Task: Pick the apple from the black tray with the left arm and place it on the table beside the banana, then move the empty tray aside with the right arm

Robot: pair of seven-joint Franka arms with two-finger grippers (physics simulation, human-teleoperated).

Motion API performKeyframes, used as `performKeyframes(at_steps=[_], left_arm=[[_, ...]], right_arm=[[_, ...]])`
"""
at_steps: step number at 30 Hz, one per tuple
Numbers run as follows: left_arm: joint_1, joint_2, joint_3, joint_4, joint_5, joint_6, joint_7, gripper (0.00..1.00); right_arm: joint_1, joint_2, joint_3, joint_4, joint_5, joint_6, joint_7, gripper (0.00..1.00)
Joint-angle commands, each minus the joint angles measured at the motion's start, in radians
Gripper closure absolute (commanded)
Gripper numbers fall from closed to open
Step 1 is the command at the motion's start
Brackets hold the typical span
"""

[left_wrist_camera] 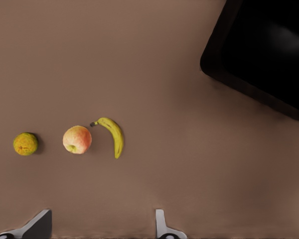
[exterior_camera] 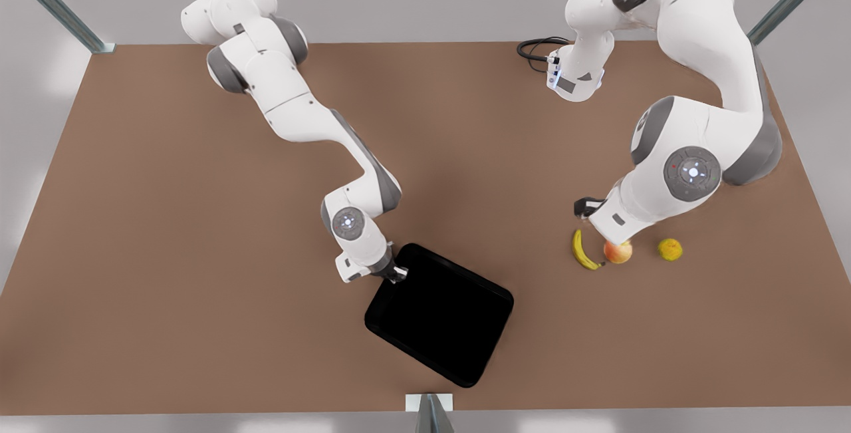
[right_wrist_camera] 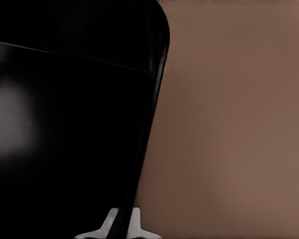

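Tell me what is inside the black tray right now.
Nothing can be seen inside the black tray; its floor looks bare. The apple lies on the table between the banana and a citrus fruit. The right gripper covers one tray corner.

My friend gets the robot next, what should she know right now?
Left gripper: open, holding nothing, hovering above the fruit.
Right gripper: shut on the black tray's wall near a corner.
The apple sits on the table between the banana and a small citrus fruit.
Done: the apple is placed and the tray is empty.
Left: slide the tray aside, then let go.
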State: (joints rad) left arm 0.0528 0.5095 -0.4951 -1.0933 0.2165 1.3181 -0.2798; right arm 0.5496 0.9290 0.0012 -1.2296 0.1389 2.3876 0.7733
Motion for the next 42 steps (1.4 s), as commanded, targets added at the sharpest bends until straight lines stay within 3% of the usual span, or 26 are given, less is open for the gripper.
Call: performKeyframes(at_steps=[1, 5, 6, 7, 8, 10, 12, 17, 21, 25, 33, 34, 35, 36, 37, 40, 42], left_arm=[[0.041, -0.029, -0.016, -0.089, -0.097, -0.063, -0.210, 0.00], [0.117, -0.025, -0.010, -0.102, -0.085, -0.034, -0.140, 0.00], [0.035, -0.046, 0.120, -0.126, -0.091, -0.048, -0.038, 0.00], [-0.132, -0.106, 0.412, -0.184, -0.218, -0.033, 0.054, 0.00], [-0.194, -0.202, 0.471, -0.337, -0.246, 0.053, 0.090, 0.00], [-0.202, -0.485, 0.471, -0.772, -0.247, 0.311, 0.162, 0.00], [-0.203, -0.579, 0.460, -0.918, -0.250, 0.405, 0.162, 0.00], [-0.205, -0.540, 0.408, -0.849, -0.256, 0.414, 0.131, 0.00], [-0.203, -0.514, 0.385, -0.820, -0.253, 0.432, 0.093, 0.00], [-0.203, -0.511, 0.386, -0.816, -0.258, 0.425, 0.094, 0.00], [-0.203, -0.503, 0.386, -0.804, -0.259, 0.421, 0.091, 0.00], [-0.203, -0.502, 0.385, -0.804, -0.259, 0.420, 0.090, 0.00], [-0.203, -0.502, 0.385, -0.804, -0.259, 0.415, 0.090, 0.00], [-0.203, -0.502, 0.385, -0.804, -0.259, 0.415, 0.090, 0.00], [-0.203, -0.502, 0.385, -0.804, -0.259, 0.415, 0.090, 0.00], [-0.203, -0.494, 0.375, -0.798, -0.258, 0.414, 0.076, 0.00], [-0.203, -0.494, 0.375, -0.798, -0.259, 0.414, 0.076, 0.00]], right_arm=[[0.000, -0.015, 0.000, 0.001, -0.018, -0.028, -0.008, 0.92], [-0.016, -0.136, -0.006, 0.001, -0.021, -0.226, -0.117, 0.92], [-0.020, -0.159, -0.007, -0.001, -0.024, -0.284, -0.161, 0.92], [-0.036, -0.199, -0.015, -0.002, -0.025, -0.355, -0.199, 0.92], [-0.051, -0.245, -0.024, -0.005, -0.025, -0.453, -0.252, 0.92], [-0.057, -0.377, -0.053, -0.134, -0.102, -0.541, -0.333, 0.92], [-0.141, -0.472, -0.056, -0.221, -0.111, -0.561, -0.535, 0.92], [-0.453, -0.562, -0.058, -0.274, -0.165, -0.614, -1.204, 0.92], [-0.606, -0.565, -0.059, -0.287, -0.186, -0.599, -1.531, 0.93], [-0.612, -0.562, -0.055, -0.499, -0.171, -0.366, -1.505, 0.93], [-0.608, -0.529, -0.052, -0.545, -0.110, -0.303, -1.496, 0.92], [-0.608, -0.519, -0.052, -0.545, -0.091, -0.303, -1.496, 0.85], [-0.608, -0.518, -0.052, -0.545, -0.090, -0.303, -1.494, 0.61], [-0.606, -0.518, -0.052, -0.545, -0.090, -0.304, -1.462, 0.09], [-0.606, -0.518, -0.052, -0.545, -0.091, -0.304, -1.464, 0.00], [-0.608, -0.521, -0.052, -0.545, -0.036, -0.317, -1.459, 0.00], [-0.606, -0.660, -0.032, -0.539, -0.025, -0.464, -1.246, 0.00]])
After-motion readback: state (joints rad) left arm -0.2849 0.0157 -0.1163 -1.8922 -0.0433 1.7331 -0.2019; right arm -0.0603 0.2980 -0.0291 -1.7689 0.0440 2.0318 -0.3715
